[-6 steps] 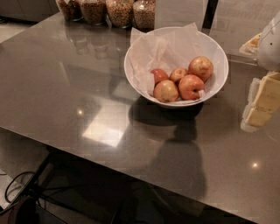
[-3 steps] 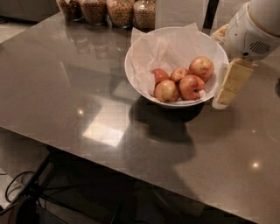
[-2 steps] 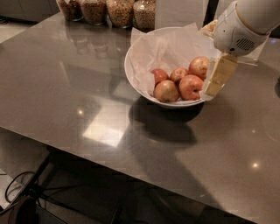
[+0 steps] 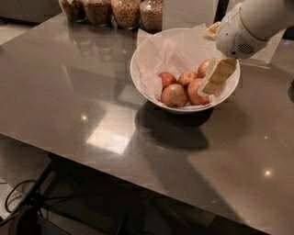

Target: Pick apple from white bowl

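The white bowl point(image 4: 182, 109) stands on the dark table at the back right, lined with crumpled white paper point(image 4: 158, 53). Several apples lie in its front half. The large red apple point(image 4: 195, 92) with a yellow-orange blush lies at the front right, with a small dark-red apple point(image 4: 167, 79) to its left. My gripper point(image 4: 217, 76) hangs from the white arm point(image 4: 252, 23) over the bowl's right side. It sits just above and partly in front of the large apple and hides part of another apple point(image 4: 204, 69) behind it.
Several glass jars point(image 4: 126, 11) of dry food stand along the table's far edge. A white sheet point(image 4: 188, 11) stands behind the bowl. The table's front edge point(image 4: 115, 172) runs diagonally, with cables and a base on the floor below.
The arm has swung in from the right edge of the table, and the gripper now hangs over the bowl's right-hand apples. The bowl and apples have not moved.
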Motion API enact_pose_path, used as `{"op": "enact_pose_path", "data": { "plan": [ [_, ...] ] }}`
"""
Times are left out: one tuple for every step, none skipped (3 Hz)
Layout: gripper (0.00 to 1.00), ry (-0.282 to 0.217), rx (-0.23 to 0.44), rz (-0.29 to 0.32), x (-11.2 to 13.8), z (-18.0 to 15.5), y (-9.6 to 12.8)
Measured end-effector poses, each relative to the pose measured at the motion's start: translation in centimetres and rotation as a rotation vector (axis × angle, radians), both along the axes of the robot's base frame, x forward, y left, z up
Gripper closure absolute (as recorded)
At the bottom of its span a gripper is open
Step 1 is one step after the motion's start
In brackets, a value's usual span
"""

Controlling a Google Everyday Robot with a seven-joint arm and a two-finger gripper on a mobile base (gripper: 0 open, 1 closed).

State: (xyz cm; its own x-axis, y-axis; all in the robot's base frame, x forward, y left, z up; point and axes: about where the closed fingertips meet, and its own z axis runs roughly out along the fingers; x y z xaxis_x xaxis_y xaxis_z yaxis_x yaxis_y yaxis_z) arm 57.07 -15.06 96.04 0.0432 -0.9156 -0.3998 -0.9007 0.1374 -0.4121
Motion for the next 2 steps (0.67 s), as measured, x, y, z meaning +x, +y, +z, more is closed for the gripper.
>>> {"op": "enact_pose_path", "data": {
  "plan": [
    [0.00,0.000,0.000,0.000,0.0,0.0,0.0],
    [0.00,-0.012,-0.071,-0.065,1.3,-0.7,-1.3]
  ]
}}
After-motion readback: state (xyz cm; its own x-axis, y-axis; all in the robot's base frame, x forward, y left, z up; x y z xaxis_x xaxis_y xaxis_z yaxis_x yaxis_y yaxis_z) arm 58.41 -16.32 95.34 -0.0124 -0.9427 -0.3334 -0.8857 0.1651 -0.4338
